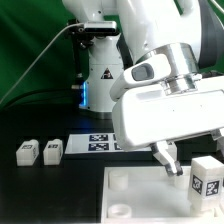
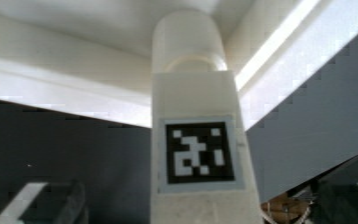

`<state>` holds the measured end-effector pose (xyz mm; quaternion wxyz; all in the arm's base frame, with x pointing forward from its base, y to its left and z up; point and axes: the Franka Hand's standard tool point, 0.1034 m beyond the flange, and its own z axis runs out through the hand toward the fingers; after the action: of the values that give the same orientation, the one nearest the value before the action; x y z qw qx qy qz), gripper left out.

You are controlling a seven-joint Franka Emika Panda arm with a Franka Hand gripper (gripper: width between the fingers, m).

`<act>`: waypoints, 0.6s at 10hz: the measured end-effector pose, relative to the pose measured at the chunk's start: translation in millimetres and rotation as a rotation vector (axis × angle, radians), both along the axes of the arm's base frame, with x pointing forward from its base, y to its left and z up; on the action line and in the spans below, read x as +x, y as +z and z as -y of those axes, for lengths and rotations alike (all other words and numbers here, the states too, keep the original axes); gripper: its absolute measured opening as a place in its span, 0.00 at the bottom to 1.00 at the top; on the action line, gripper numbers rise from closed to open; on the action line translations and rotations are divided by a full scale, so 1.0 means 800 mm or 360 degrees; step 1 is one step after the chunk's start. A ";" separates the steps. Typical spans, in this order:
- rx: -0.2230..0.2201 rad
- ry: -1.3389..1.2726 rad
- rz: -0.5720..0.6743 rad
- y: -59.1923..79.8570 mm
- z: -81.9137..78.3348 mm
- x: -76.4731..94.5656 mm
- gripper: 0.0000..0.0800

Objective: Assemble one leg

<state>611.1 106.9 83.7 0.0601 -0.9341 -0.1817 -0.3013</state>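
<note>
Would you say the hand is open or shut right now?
Open: the hand shows its fingers apart, clear of the leg between.

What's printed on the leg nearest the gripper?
A black-and-white square marker tag on the white leg; clearest in the wrist view.

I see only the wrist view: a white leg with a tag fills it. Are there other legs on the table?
Observer: Yes. Two legs sit at the exterior view's left, near the marker board.
Operator: Where is the tool?
Observer: The tool hangs by the near right corner of the large white tray-like piece.
Operator: Has that piece free sockets?
Observer: Two round sockets toward the exterior view's left look empty.
</note>
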 end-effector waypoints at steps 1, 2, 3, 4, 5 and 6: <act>0.0000 0.0000 0.0000 0.000 0.000 0.000 0.81; 0.0000 0.0000 0.0000 0.000 0.000 0.000 0.81; 0.0000 0.0002 -0.0010 -0.001 -0.001 -0.001 0.81; -0.0001 0.0021 -0.0085 -0.002 -0.006 -0.003 0.81; -0.0002 0.0019 -0.0111 0.010 -0.007 0.002 0.81; -0.0005 0.0027 -0.0138 0.018 -0.008 0.004 0.81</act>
<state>614.6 113.6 97.9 0.0691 -0.9448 -0.1872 -0.2598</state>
